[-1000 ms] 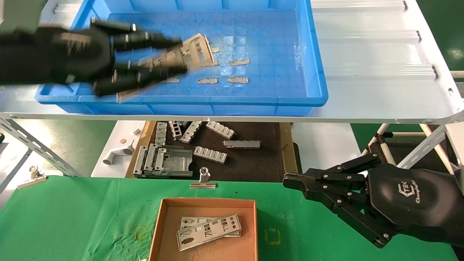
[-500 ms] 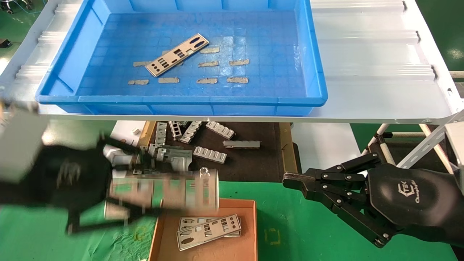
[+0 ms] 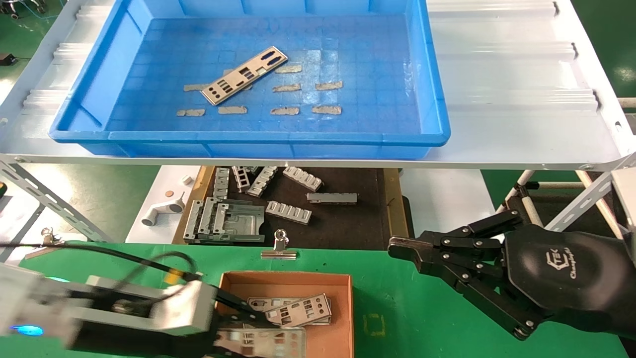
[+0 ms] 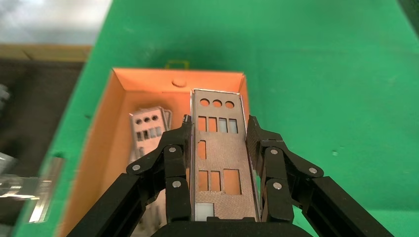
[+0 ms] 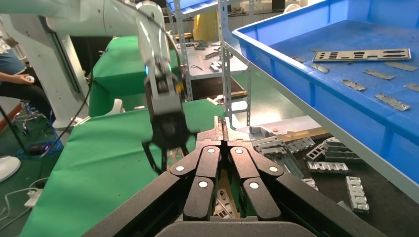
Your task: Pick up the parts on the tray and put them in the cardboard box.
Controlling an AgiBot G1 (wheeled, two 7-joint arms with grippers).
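Observation:
My left gripper (image 3: 253, 332) is shut on a silvery punched plate (image 3: 261, 343) and holds it over the near left part of the cardboard box (image 3: 288, 279). In the left wrist view the plate (image 4: 217, 158) sits lengthwise between the closed fingers (image 4: 173, 153), above the box (image 4: 118, 143). Two more plates (image 3: 293, 309) lie stacked in the box. One plate (image 3: 246, 74) lies at an angle in the blue tray (image 3: 248, 136). My right gripper (image 3: 397, 246) is shut and empty, parked at the right above the green table.
Small tan tape strips (image 3: 303, 97) dot the tray floor. The tray rests on a white ribbed shelf (image 3: 516, 89). Below it, ribbed grey metal blocks (image 3: 288, 211) lie on a dark mat. A metal clip (image 3: 279, 248) sits at the table's far edge.
My left gripper has carried a plate from the tray down to the cardboard box. One plate stays in the tray. The right arm has not moved.

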